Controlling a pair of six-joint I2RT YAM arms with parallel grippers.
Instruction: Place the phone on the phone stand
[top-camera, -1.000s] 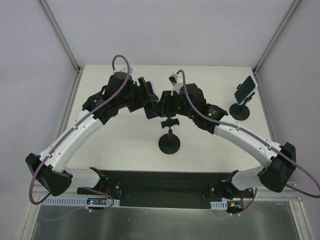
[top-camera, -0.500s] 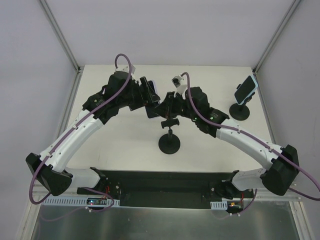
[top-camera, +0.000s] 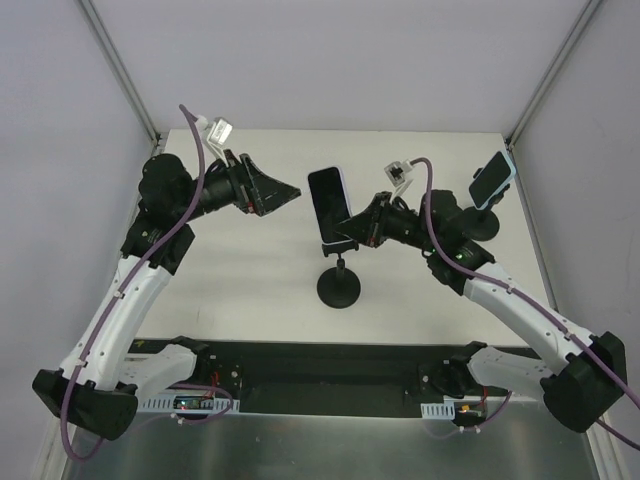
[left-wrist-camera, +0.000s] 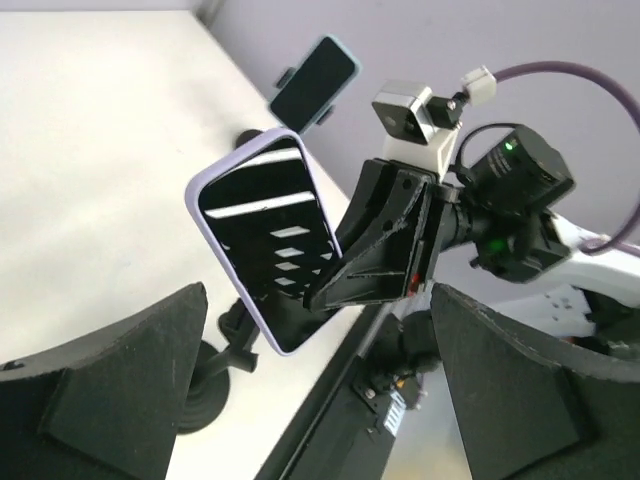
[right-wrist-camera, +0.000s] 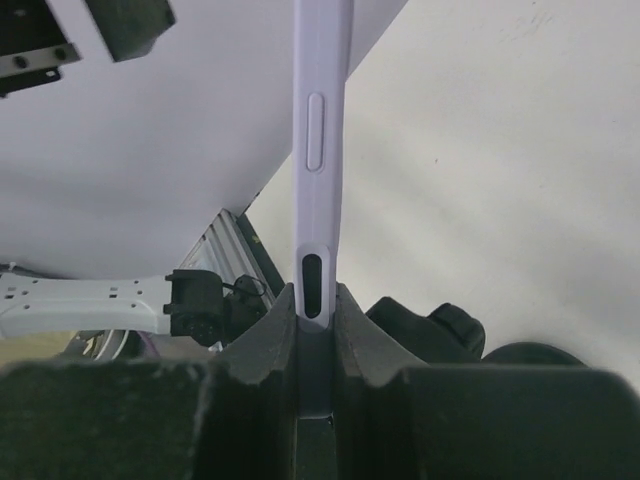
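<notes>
The right gripper (top-camera: 350, 236) is clamped with its 2 fingers on the lower end of the phone (top-camera: 329, 203), which sits tilted just above the phone stand (top-camera: 339, 288). The left gripper (top-camera: 287, 192) is left of the stand, jaws apart, clear of the phone.

Ctr frame: lavender-cased phone (left-wrist-camera: 268, 240) tilted, lower edge clamped by right gripper (left-wrist-camera: 312, 298). Stand base (left-wrist-camera: 205, 395) lower left. 2nd phone (left-wrist-camera: 314, 82) upper ctr. Left gripper (left-wrist-camera: 318, 300) fingers (left-wrist-camera: 110, 390) wide apart, bottom corners.
</notes>
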